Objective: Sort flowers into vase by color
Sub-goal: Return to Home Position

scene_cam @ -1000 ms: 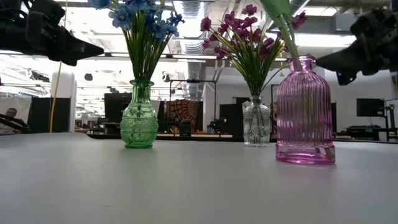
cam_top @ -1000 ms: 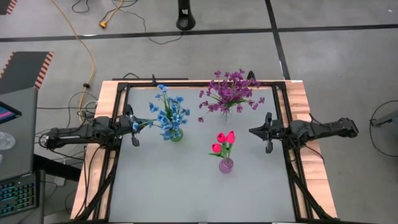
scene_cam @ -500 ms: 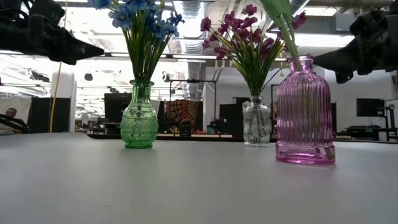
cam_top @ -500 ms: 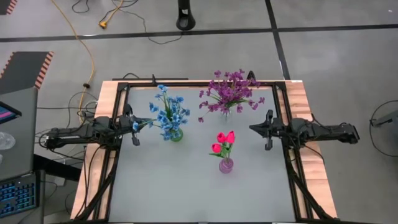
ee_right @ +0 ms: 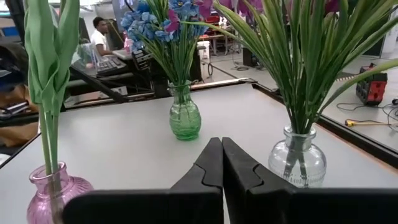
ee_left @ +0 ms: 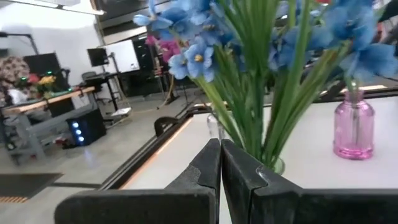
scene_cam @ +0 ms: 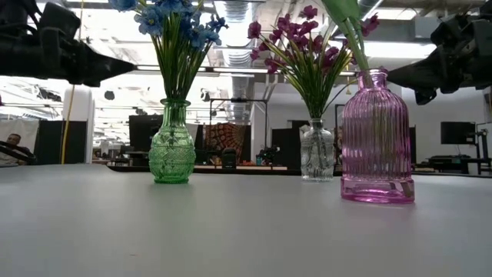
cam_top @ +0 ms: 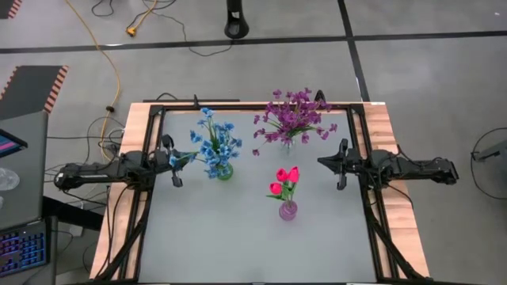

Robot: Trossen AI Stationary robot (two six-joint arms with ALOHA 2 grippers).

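Blue flowers (cam_top: 215,146) stand in a green vase (scene_cam: 171,146) at the table's far left. Purple flowers (cam_top: 291,119) stand in a clear vase (scene_cam: 317,150) at the far middle. Pink-red buds (cam_top: 285,182) stand in a pink vase (scene_cam: 377,138) nearer the middle. All the stems stick down into the vase necks. My left gripper (cam_top: 187,157) hovers level at the left edge, shut and holding nothing, its tip just short of the blue flowers' stems (ee_left: 261,106). My right gripper (cam_top: 321,164) hovers level at the right edge, shut and holding nothing, pointing at the vases (ee_right: 221,146).
A black frame (cam_top: 238,105) runs along the table's edges, with wooden boards (cam_top: 390,158) outside it. The nearest part of the grey tabletop (cam_top: 238,245) holds nothing. A person sits at a desk beyond the table in the right wrist view (ee_right: 99,34).
My left gripper has tipped down a little to level, and its tip has come slightly nearer the blue flowers; it stays shut. The vases and flowers have not moved.
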